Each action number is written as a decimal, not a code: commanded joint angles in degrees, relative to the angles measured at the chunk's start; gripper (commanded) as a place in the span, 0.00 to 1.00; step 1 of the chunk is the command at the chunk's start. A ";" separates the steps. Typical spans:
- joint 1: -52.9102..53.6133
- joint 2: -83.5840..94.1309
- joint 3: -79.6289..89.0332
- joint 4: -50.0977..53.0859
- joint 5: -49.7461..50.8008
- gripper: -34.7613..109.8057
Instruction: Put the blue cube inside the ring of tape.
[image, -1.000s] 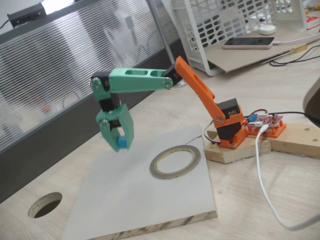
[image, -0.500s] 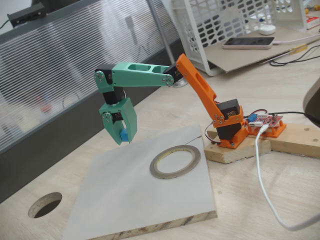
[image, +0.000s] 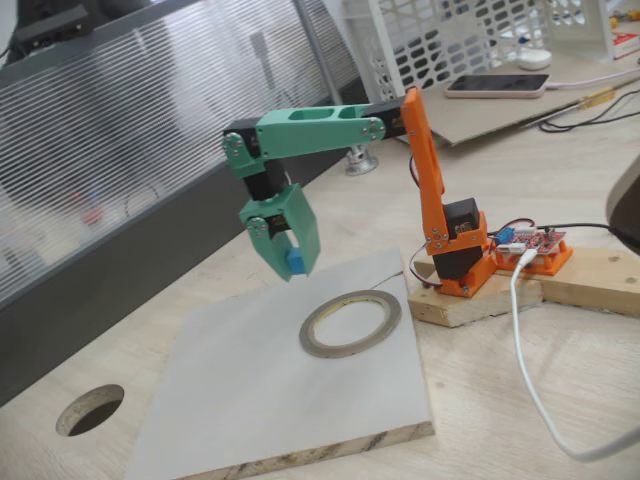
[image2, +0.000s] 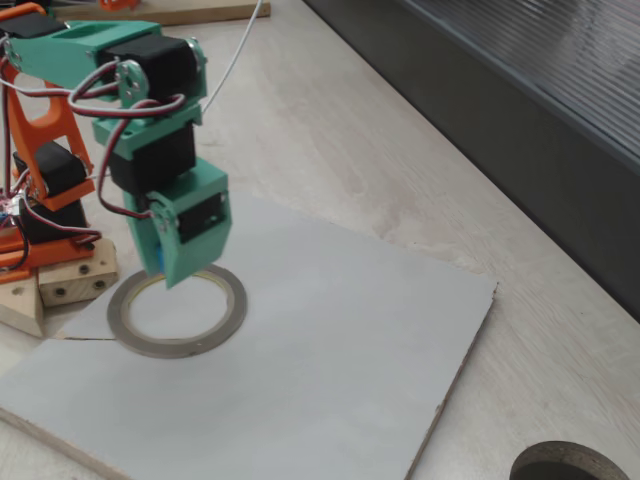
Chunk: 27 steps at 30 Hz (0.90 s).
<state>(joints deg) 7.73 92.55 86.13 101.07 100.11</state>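
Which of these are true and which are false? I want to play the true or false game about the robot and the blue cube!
1. The blue cube is held in the gripper, up off the board. True.
2. The cube is already inside the ring of tape. False: the ring's middle is bare.
3. The ring of tape lies flat on the grey board. True.
4. The jaws are wide open with nothing between them. False: they are closed on the cube.
5. A round hole is cut in the wooden tabletop. True.

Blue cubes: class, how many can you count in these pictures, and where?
1. The blue cube is clamped in the gripper, raised above the grey board, beside the ring of tape.
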 joint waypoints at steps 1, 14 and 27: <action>1.23 5.98 6.06 0.09 0.88 0.34; 0.44 15.82 28.30 -3.34 0.88 0.34; -3.60 21.88 41.13 -21.27 0.44 0.34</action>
<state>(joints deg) 6.50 112.41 126.39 80.77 100.11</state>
